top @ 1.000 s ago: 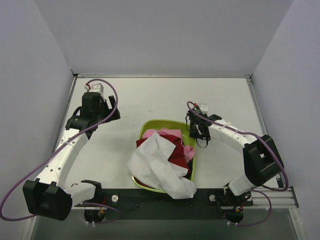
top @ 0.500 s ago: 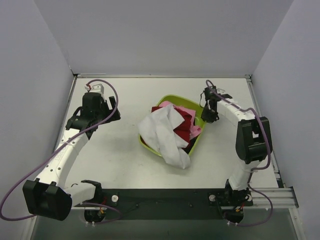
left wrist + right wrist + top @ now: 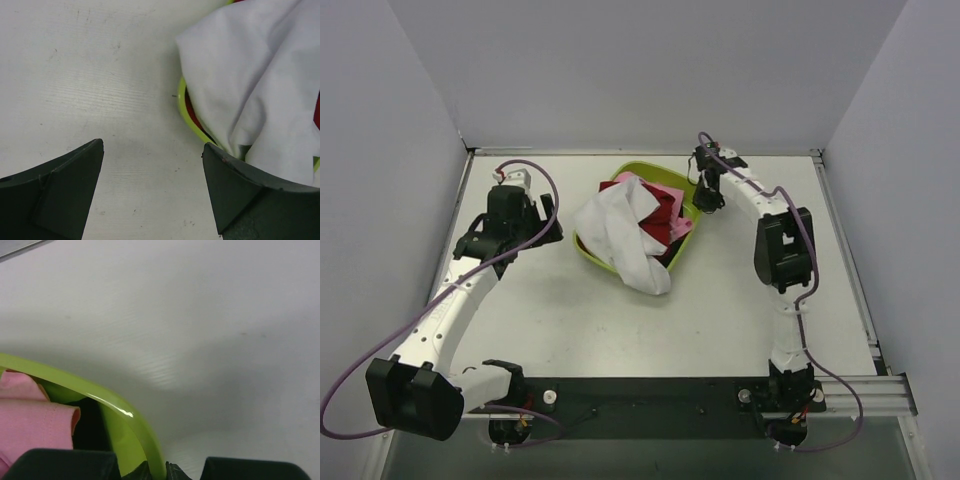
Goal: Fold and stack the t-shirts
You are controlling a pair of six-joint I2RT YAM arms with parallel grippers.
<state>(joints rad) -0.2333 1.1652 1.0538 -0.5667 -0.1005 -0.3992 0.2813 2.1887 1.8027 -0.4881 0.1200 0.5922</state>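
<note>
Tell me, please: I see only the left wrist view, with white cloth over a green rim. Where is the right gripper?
Observer: The right gripper is shut on the far right rim of the green basin.
Operator: Is there other cloth in it?
Observer: Yes, a pink t-shirt lies in the basin, near that gripper.
Operator: Any more?
Observer: A dark red t-shirt lies between the pink one and the white t-shirt.
</note>
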